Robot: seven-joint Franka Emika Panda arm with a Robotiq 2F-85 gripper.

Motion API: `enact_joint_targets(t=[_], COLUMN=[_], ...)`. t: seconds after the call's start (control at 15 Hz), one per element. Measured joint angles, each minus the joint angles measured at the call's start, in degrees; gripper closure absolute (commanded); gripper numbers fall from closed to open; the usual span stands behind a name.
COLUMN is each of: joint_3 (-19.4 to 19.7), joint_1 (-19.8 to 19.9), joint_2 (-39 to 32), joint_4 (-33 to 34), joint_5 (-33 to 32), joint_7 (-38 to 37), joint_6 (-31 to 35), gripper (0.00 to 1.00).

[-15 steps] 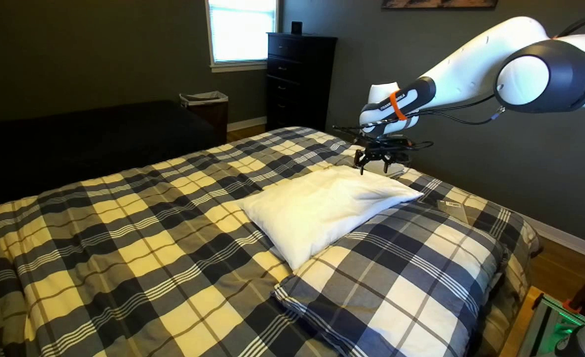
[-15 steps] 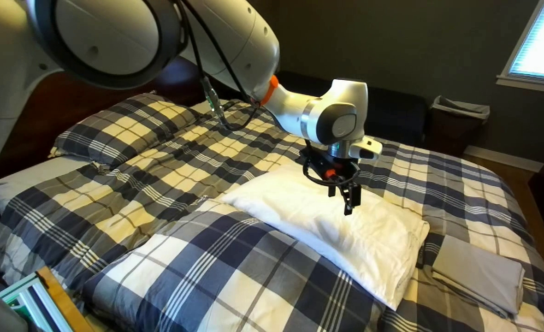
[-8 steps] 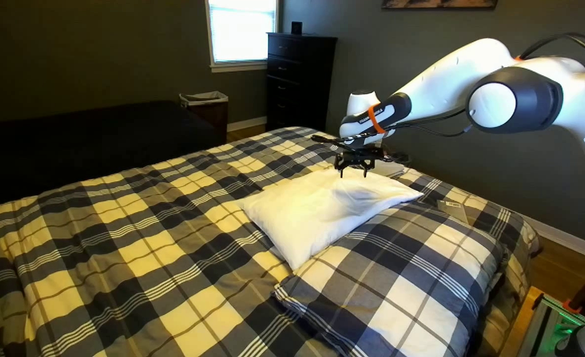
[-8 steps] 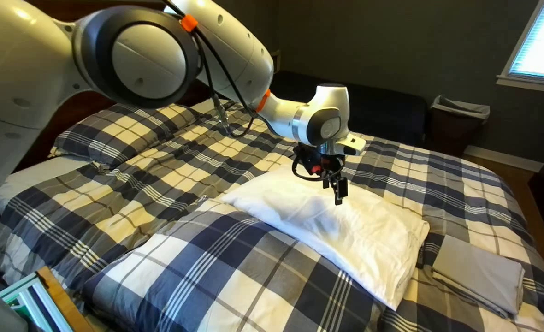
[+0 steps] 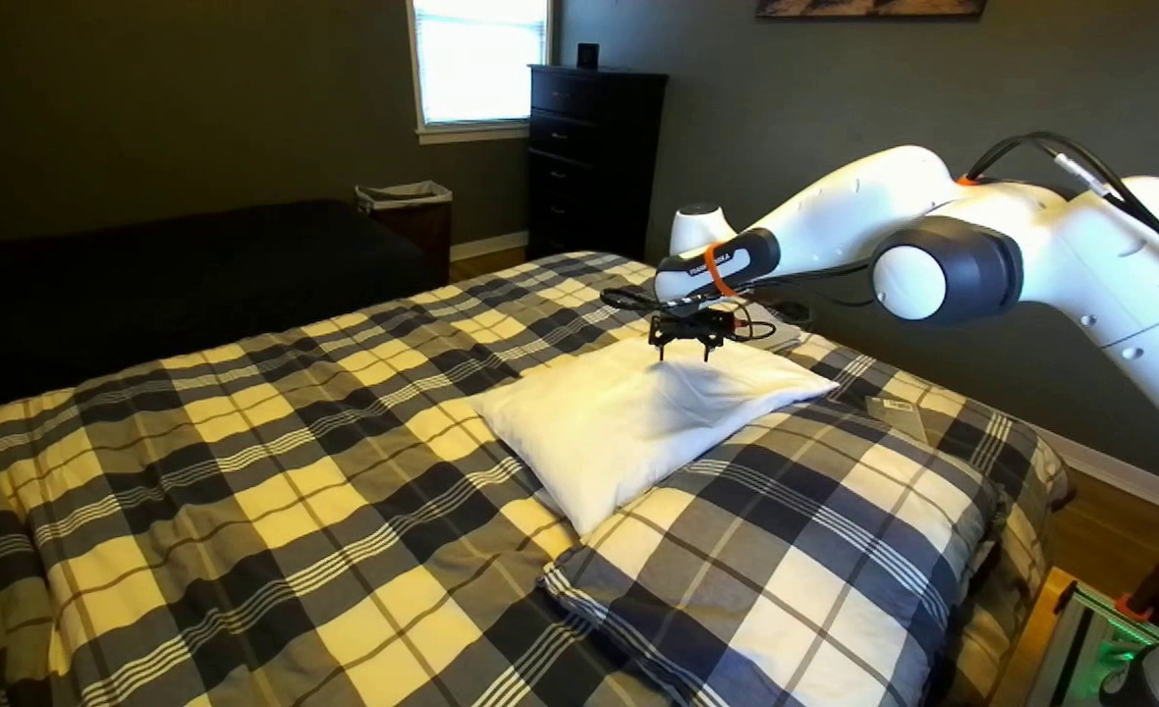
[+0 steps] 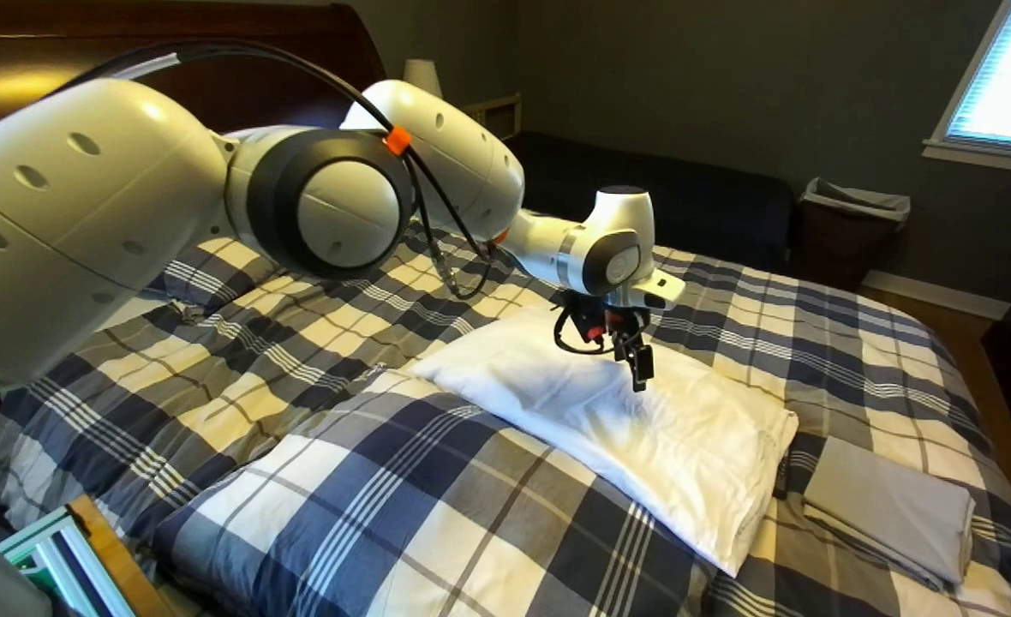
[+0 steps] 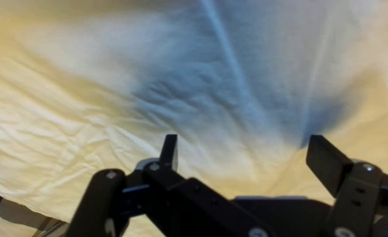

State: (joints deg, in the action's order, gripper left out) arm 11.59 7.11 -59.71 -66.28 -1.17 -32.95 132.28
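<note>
On the plaid bed [image 5: 285, 506], the white pillow [image 5: 599, 422] lay right under the gripper [image 7: 241, 144], jaws spread wide, nothing in them. IMO going straight down astride that crease [image 7: 235, 65] before squeezing seemed the smart play.

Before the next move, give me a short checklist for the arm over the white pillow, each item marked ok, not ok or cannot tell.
1. Hand open and holding nothing: ok, the jaws stand wide apart in the wrist view.
2. Hand over the white pillow: ok, in both exterior views.
3. Hand clear of the pillow's surface: cannot tell; it is close above, and no view settles contact.
4. White pillow smooth under the hand: not ok, creases show there in the wrist view.
5. White pillow apart from the plaid pillow: not ok, they adjoin along one side.
6. Folded gray cloth away from the hand: ok, beyond the pillow's end.
</note>
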Motion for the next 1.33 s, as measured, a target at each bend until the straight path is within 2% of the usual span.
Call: enact_joint_targets(t=[0.2, 0.47, 0.53, 0.6, 0.87, 1.2, 1.33], joint_3=[-0.3, -0.5, -0.5, -0.5, -0.5, -0.5, -0.5], joint_1=[0.0, -0.1, -0.1, -0.1, 0.0, 0.5, 0.7], joint_2=[-3.3, -7.6, -8.8, -10.1, -14.6, -16.8, -17.0], joint_4=[5.3, 11.2, 12.5, 13.8, 18.7, 23.7, 24.5], joint_5=[1.2, 1.3, 1.3, 1.3, 1.3, 1.3, 1.3], joint_7=[-0.1, -0.4, -0.5, -0.6, -0.9, -0.8, -0.7], joint_6=[-0.9, -5.4, -6.7, -7.8, -10.6, -14.0, -14.7], gripper=[0.0, 0.0, 0.25, 0.26, 0.57, 0.95, 1.0])
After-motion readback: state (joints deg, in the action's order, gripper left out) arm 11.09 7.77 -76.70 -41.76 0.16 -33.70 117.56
